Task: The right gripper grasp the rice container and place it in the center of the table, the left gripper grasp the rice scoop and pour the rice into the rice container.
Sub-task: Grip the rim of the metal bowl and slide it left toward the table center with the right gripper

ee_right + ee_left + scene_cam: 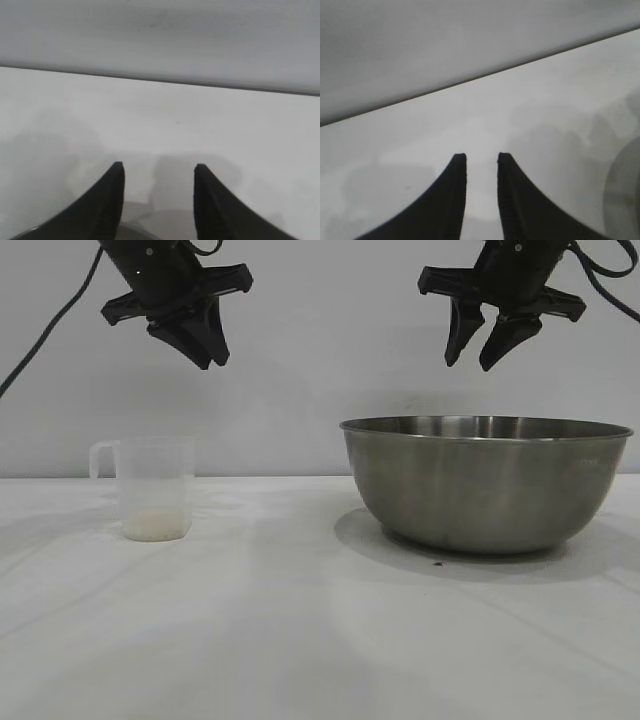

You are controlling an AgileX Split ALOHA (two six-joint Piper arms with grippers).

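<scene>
The steel rice container (485, 483) stands on the white table (300, 630) at the right. The translucent rice scoop (153, 488) stands upright at the left, handle to the left, with a thin layer of cream rice (156, 525) in its bottom. My right gripper (476, 357) hangs open and empty high above the bowl's left half; the bowl's rim (150, 231) shows between its fingers in the right wrist view. My left gripper (208, 357) hangs high above and slightly right of the scoop, jaws a little apart and empty (482, 157).
A plain grey wall (320, 360) stands behind the table. A dark speck (437, 565) lies on the cloth by the bowl's base. White cloth stretches between the scoop and the bowl and toward the front edge.
</scene>
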